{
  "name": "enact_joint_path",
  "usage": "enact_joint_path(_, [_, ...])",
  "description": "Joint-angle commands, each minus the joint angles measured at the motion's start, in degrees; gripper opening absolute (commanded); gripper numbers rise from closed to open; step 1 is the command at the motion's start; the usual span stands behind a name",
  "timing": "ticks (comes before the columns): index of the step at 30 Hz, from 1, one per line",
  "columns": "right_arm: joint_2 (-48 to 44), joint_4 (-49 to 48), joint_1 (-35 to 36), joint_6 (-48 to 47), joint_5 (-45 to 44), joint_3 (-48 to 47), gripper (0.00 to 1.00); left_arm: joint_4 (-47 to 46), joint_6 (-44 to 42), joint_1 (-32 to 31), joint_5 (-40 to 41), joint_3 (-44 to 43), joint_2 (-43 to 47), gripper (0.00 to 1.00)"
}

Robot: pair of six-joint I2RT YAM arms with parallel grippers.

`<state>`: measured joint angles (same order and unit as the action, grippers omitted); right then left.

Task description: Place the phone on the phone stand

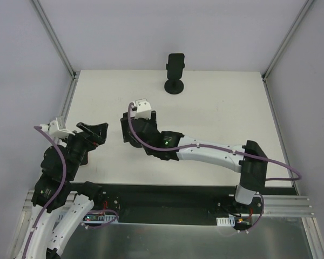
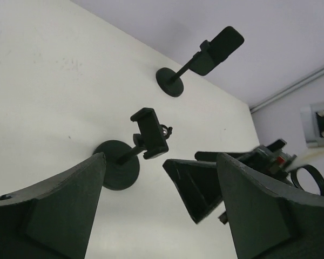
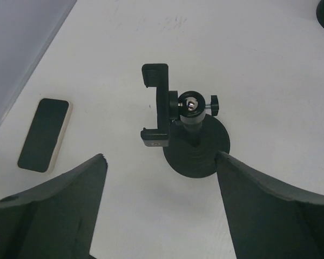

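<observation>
The phone has a black screen and a pale case. It lies flat on the white table, left of the near phone stand. This stand has a round black base and an empty upright clamp. It also shows in the left wrist view. My right gripper is open and empty well above the table. My left gripper is open and empty, and faces the same stand. In the top view the left gripper and right gripper are close together, and the phone and near stand are partly hidden.
A second black stand stands at the back middle of the table with a dark slab in its clamp. Grey walls with metal corner posts enclose the table. The right gripper's fingers show close by in the left wrist view.
</observation>
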<state>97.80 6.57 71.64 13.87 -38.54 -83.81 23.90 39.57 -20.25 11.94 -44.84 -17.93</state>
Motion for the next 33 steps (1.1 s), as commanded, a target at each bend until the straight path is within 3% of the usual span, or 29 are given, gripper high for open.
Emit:
enact_joint_path(1, [5.11, 3.45, 0.43, -2.35, -4.79, -7.94, 0.78, 7.30, -12.85, 0.04, -3.24, -4.46, 0.97, 0.81])
enact_joint_path(2, [5.90, 4.67, 0.43, -2.18, -4.87, -9.77, 0.71, 7.39, -13.72, 0.04, -3.50, -4.64, 1.23, 0.79])
enact_joint_path(9, [12.58, 6.52, 0.43, -2.26, -5.22, -15.75, 0.68, 9.41, -13.73, 0.04, -5.35, -3.07, 5.18, 0.73])
enact_joint_path(17, [14.96, 8.11, -1.06, -2.45, -5.94, -17.79, 0.52, 11.96, -14.88, 0.04, -4.30, -3.85, 5.01, 0.68])
enact_joint_path(25, [16.63, 7.85, -3.08, -4.90, -2.86, -18.50, 0.50, 11.87, -12.25, 0.04, -5.88, -4.73, 1.06, 0.61])
enact_joint_path(30, [14.10, 4.95, -5.27, -9.46, 1.97, -15.07, 0.28, 11.87, -10.66, 0.04, -5.71, -3.24, -1.84, 0.61])
enact_joint_path(33, [11.73, 2.75, -6.15, -15.08, 5.49, -12.01, 0.01, 10.91, -9.08, 0.04, -6.23, -1.92, -4.21, 0.67])
